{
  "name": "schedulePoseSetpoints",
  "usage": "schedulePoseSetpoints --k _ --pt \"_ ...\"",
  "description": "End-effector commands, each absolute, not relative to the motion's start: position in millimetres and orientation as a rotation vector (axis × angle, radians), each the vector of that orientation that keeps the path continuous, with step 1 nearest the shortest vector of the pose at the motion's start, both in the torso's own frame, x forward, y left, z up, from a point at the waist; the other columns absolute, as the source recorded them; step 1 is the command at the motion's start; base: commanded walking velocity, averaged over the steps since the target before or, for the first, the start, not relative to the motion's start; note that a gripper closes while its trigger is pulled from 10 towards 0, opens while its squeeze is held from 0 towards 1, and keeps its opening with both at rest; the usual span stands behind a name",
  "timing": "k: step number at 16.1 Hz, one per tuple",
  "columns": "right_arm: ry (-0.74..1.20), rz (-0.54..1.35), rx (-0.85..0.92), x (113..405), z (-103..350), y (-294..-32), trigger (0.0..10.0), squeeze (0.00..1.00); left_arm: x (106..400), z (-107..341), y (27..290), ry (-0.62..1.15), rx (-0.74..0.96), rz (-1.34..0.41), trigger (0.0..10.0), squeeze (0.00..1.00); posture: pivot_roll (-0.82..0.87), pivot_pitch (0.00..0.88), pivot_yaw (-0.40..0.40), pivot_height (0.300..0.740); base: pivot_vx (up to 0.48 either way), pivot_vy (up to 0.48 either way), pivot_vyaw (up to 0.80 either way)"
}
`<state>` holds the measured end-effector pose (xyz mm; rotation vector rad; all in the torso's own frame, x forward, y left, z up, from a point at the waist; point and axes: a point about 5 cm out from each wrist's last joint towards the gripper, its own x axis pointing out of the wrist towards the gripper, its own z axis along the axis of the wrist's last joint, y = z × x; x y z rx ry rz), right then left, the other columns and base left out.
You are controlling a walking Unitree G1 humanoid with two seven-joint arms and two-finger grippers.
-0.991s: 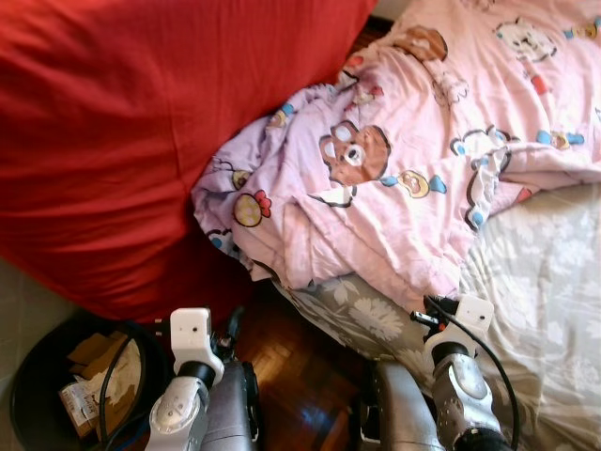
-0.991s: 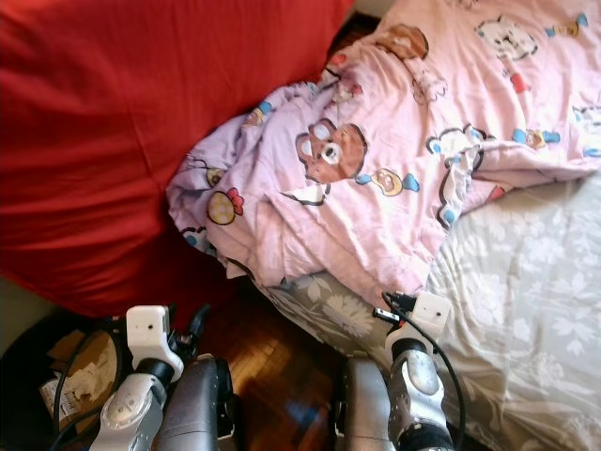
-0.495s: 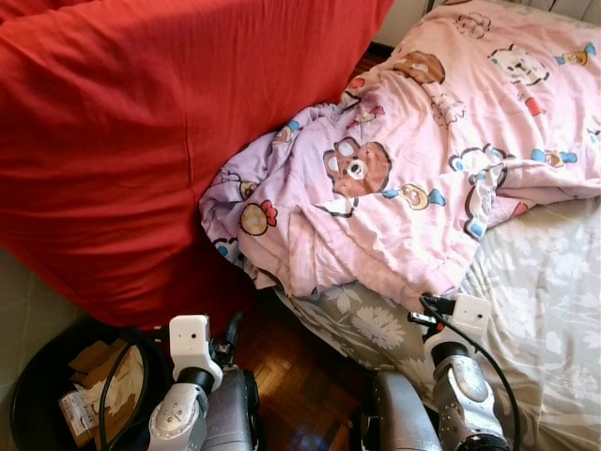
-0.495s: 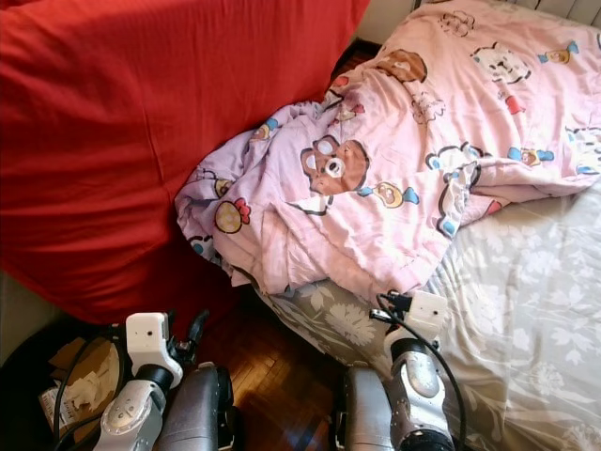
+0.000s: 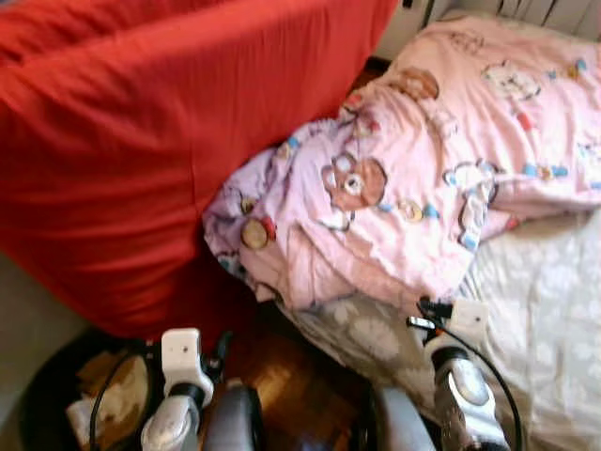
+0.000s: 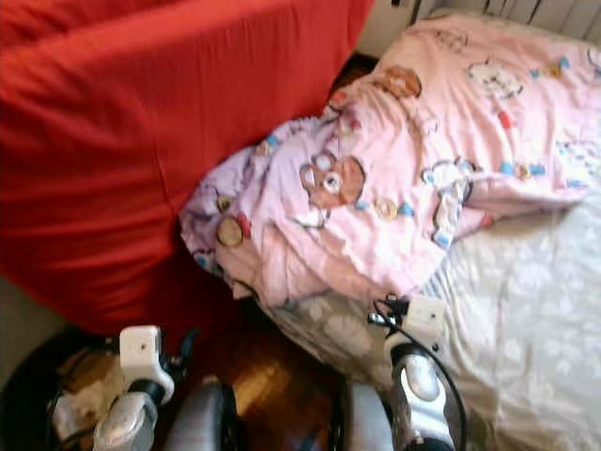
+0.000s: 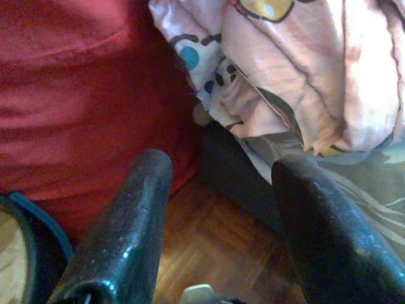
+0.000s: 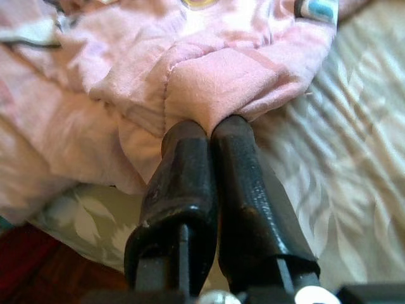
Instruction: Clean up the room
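A: A pair of cushions, red and huge, takes up the upper left of the head views, sagging down toward the wooden floor.

B: And to its right?

A: A pink quilt printed with cartoon bears and cats, bunched in a heap across the upper right. Its crumpled lower corner presses against the cushions and hangs over the bed's edge. Under it lies a grey sheet with pale flowers, filling the lower right.

B: Anything lower left?

A: A round black bin with cardboard and crumpled paper inside, on the floor just beside the cushions' base. The picture is blurred there.

B: Where are the arms?

A: Both low at the bottom edge. The left gripper hangs above the floor between bin and bed, its two black fingers spread wide apart with nothing between them; cushions and quilt corner lie beyond its tips.

B: The right one?

A: The right gripper is over the bed edge, fingers pressed together side by side, their tips right at a fold of the quilt's hem where it meets the sheet. Whether cloth is pinched between them I cannot tell.
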<state>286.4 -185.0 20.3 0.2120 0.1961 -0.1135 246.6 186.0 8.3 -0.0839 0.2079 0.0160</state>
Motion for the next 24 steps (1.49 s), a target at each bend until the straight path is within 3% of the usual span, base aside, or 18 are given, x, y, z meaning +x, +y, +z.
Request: schedulePoseSetpoints --k 1,4,11,17,24 --pt "0.205 -0.113 0.211 283.2 17.8 -183.1 10.0 0.0 240.7 -0.4 192.7 0.248 -0.094 0.049 10.0 0.0 0.0 0.189 0.025 0.716 0.0 0.0 0.0" --pt "0.2 -0.115 0.212 283.5 18.7 -183.6 10.0 0.0 237.4 -10.6 198.2 0.3 -0.097 0.074 10.0 0.0 0.0 0.182 0.026 0.74 0.0 0.0 0.0" --pt "0.2 -0.125 0.203 285.6 20.0 -185.5 10.0 0.0 215.8 -46.9 206.5 0.541 -0.098 0.125 10.0 0.0 -0.01 0.17 0.017 0.74 0.0 0.0 0.0" --pt "0.204 -0.121 0.189 286.3 20.2 -186.3 10.0 0.0 173.4 -76.6 213.8 0.759 -0.075 0.176 10.0 0.0 -0.02 0.153 0.017 0.74 0.0 0.0 0.0" --pt "0.206 -0.13 0.183 286.0 19.7 -187.9 10.0 0.0 167.0 -79.7 212.0 0.766 -0.088 0.172 10.0 0.0 -0.01 0.146 0.022 0.74 0.0 0.0 0.0"
